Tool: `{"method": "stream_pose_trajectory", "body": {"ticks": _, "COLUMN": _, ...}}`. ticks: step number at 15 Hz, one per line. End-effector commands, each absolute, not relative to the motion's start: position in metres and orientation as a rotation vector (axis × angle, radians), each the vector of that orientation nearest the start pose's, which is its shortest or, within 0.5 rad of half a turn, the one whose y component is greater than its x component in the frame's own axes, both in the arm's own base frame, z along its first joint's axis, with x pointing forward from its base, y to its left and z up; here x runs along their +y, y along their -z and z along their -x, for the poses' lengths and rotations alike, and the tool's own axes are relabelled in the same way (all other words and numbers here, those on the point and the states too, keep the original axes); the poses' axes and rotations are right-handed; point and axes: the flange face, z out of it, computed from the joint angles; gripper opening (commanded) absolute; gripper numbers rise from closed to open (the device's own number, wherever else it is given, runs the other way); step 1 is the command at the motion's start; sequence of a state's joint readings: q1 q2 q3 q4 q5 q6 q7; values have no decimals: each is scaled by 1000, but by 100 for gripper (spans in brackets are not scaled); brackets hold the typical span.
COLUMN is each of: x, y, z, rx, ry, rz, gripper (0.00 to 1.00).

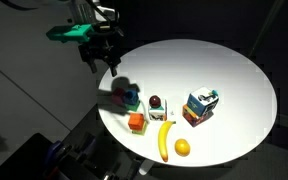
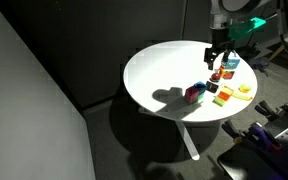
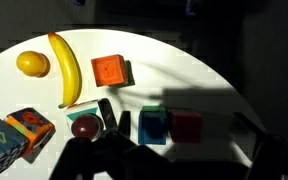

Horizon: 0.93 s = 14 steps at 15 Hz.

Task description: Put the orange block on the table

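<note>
The orange block (image 3: 109, 71) is a small orange-red cube resting on a green piece, lying next to the banana on the round white table (image 3: 184, 65). It also shows in both exterior views (image 1: 136, 122) (image 2: 224, 99). My gripper (image 1: 102, 58) hangs in the air above the table's edge, apart from the block, also seen in an exterior view (image 2: 216, 56). Its fingers look spread and hold nothing. In the wrist view the fingers (image 3: 169, 165) are dark shapes in shadow at the bottom.
A blue cube (image 3: 154, 125), a red cube (image 3: 187, 125) and a green one lie together right below me. A banana (image 3: 66, 70), an orange fruit (image 3: 32, 63), a dark plum (image 3: 84, 126) and a multicoloured carton (image 3: 19, 135) lie around the block.
</note>
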<state>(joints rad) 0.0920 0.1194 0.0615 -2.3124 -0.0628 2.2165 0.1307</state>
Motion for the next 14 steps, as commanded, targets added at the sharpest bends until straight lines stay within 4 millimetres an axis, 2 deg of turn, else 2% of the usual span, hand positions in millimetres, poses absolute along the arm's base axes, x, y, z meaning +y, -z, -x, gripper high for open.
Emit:
{"method": "stream_pose_trajectory", "body": {"ticks": 1, "x": 82, "y": -301, "z": -489, "rx": -90, "ry": -303, "rz": 3183, "gripper": 100}}
{"method": "stream_pose_trajectory", "body": {"ticks": 14, "x": 94, "y": -340, "z": -488, "rx": -106, "ry": -127, "rz": 3194, "gripper": 100}}
